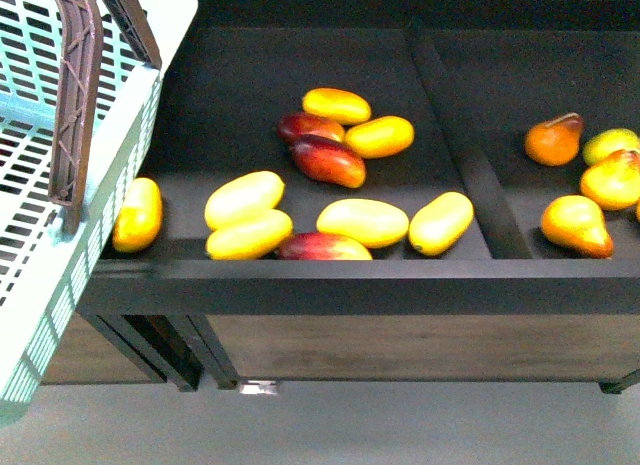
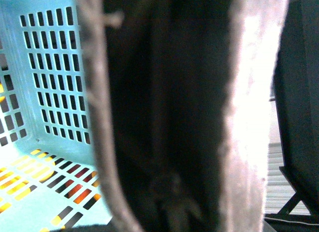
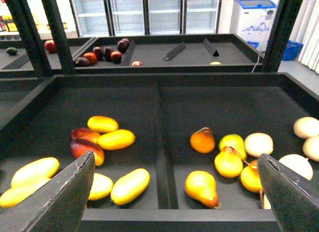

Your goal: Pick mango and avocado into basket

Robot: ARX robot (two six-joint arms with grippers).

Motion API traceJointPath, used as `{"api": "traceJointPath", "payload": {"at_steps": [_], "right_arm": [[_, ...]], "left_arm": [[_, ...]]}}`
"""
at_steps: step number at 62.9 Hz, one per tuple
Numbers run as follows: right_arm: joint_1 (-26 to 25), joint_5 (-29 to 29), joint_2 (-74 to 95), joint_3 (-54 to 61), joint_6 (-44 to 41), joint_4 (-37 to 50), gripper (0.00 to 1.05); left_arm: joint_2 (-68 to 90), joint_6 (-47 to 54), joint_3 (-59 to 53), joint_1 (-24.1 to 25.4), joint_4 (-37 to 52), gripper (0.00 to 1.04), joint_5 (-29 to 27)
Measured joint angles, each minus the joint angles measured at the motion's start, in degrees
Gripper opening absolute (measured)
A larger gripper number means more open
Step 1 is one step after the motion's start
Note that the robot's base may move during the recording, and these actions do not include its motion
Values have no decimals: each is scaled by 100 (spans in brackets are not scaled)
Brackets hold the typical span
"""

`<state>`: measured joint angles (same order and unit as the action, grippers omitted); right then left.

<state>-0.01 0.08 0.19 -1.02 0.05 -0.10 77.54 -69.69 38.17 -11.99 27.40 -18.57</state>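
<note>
The turquoise basket [image 1: 125, 135] hangs at the left, over the black bin's left end, with its brown handles [image 1: 75, 95] up. In the left wrist view a handle [image 2: 249, 92] fills the frame and my left gripper [image 2: 172, 192] is shut on it; the slotted basket wall [image 2: 50, 67] shows behind. Three red mangoes lie among yellow ones: one mid-bin [image 1: 328, 160] [image 3: 85, 148], one just behind it [image 1: 310, 127], one at the front rail [image 1: 322, 247]. My right gripper [image 3: 175, 159] is open and empty, above the bin's front edge. A small dark green fruit [image 3: 11, 51] in a far bin is too small to identify as the avocado.
Several yellow mangoes [image 1: 362, 221] surround the red ones. A raised divider [image 1: 465, 155] separates them from the pears [image 1: 577, 223] on the right. The bin's front rail [image 1: 350, 280] runs across. Further bins behind hold dark red apples [image 3: 104, 53].
</note>
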Motion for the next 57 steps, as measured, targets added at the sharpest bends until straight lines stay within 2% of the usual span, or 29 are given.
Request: {"api": "traceJointPath", "payload": {"at_steps": [42,53,57], "right_arm": [[-2,-44,4,0,-2,0,96],[-2,-28,2,0,-2,0,96],[-2,-26,4,0,-2,0,96]], "left_arm": [[-13,98,-2,76,0,13,-133],[0,146,52,20,-208,13,42],[208,664,247,-17,-356,13,343]]}}
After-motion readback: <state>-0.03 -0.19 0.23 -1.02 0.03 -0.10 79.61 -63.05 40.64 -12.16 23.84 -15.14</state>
